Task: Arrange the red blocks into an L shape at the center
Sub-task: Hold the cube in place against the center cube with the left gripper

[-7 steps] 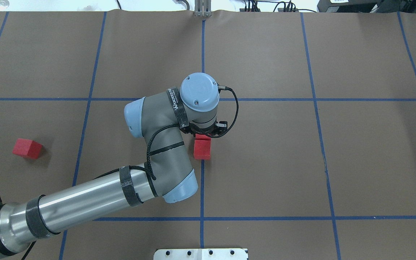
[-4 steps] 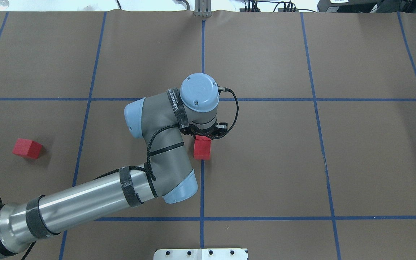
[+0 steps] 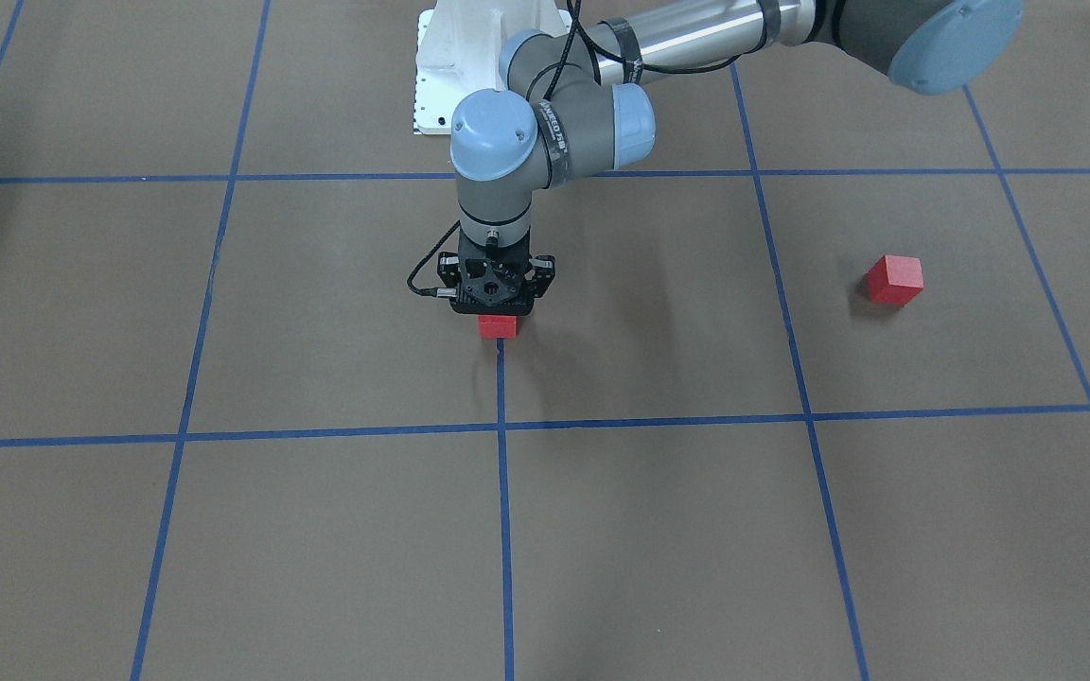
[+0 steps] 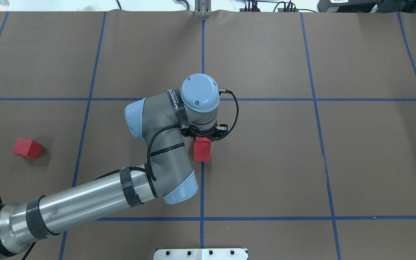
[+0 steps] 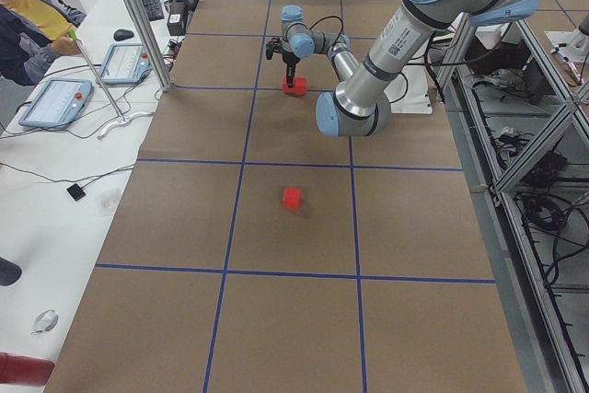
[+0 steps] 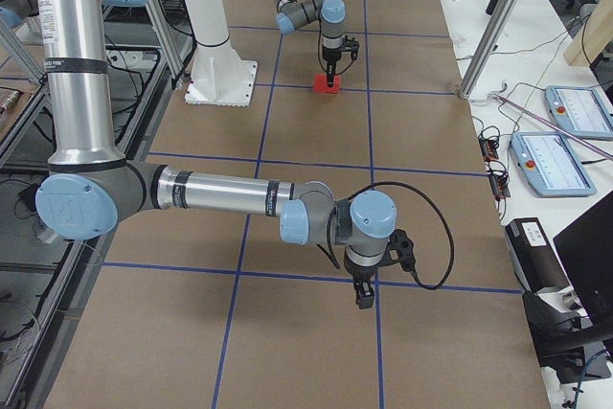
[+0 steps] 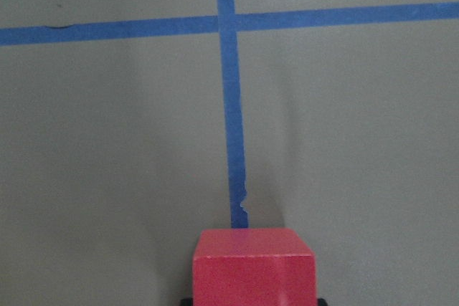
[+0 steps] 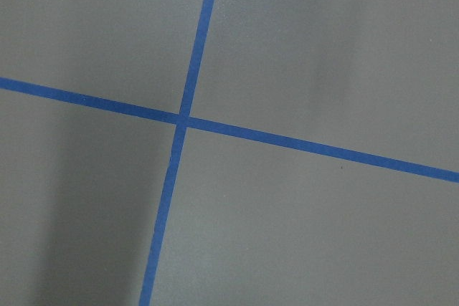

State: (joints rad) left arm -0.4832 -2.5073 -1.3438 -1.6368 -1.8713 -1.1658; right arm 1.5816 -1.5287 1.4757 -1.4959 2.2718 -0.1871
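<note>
My left gripper stands upright at the table's middle, shut on a red block that sits low at the end of a blue tape line. That block also shows under the gripper in the front view. A second red block rests on the table right against it, on the robot's side. The third red block lies alone far out on the left; it also shows in the front view. My right gripper hangs over a tape crossing near the table's right end; it is open.
Brown paper with a blue tape grid covers the table. A white base plate stands at the robot's edge. An operator sits beside the far edge with tablets.
My left gripper has sunk very slightly with its block next to the resting block. The lone block on the left has not moved.
</note>
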